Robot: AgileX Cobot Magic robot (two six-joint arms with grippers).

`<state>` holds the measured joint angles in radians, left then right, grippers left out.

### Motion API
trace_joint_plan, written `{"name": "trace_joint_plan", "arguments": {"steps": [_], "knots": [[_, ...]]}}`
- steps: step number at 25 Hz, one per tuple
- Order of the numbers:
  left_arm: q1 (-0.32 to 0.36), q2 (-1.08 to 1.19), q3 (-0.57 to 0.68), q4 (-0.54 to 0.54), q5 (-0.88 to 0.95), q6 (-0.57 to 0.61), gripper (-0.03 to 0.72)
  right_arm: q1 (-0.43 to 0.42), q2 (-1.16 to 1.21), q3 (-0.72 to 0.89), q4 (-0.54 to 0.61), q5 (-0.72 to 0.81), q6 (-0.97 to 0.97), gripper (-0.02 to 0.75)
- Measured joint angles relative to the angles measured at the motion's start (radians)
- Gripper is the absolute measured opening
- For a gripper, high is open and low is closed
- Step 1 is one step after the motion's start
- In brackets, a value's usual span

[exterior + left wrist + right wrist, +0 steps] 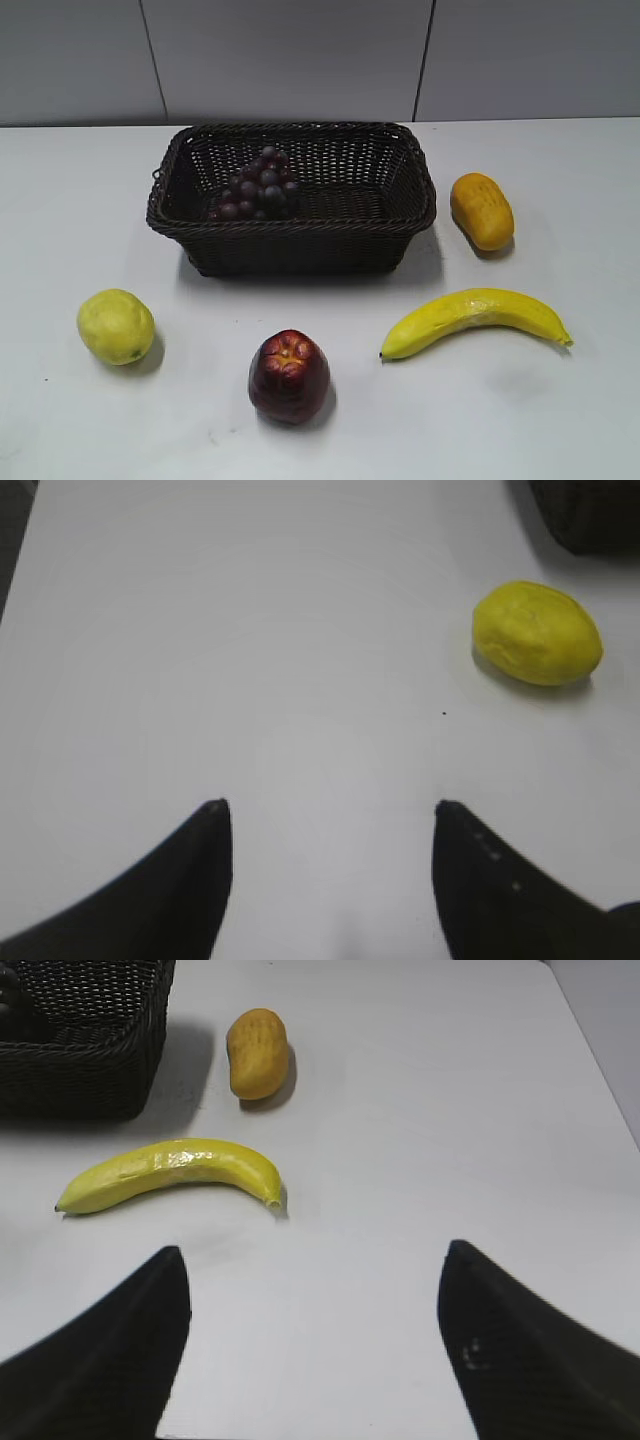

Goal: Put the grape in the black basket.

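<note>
The grape (258, 186), a dark purple-red bunch, lies inside the black basket (410, 170), toward its left half. The woven basket stands at the back middle of the white table; one corner shows in the right wrist view (80, 1050) and a dark edge in the left wrist view (590, 515). My left gripper (325, 805) is open and empty above bare table. My right gripper (315, 1250) is open and empty above bare table. Neither gripper shows in the exterior view.
A yellow-green lemon (115, 326) (537, 633) lies front left. A dark red apple (289, 376) stands front middle. A banana (475, 318) (170, 1173) lies front right. An orange fruit (481, 210) (257, 1052) lies right of the basket.
</note>
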<state>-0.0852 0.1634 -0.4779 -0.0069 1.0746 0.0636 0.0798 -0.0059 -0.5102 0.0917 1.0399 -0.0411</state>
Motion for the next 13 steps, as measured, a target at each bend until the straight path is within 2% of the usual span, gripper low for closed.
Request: {"name": "trace_joint_plan", "arguments": {"steps": [6,13], "knots": [[0.068,-0.127,0.000,0.001,0.001,0.000,0.399,0.000,0.000,0.000,0.005,0.000,0.000,0.585],[0.077,-0.168,0.000,0.001,0.005,-0.001,0.394,0.000,0.000,0.000,0.006,0.000,0.000,0.585]]}}
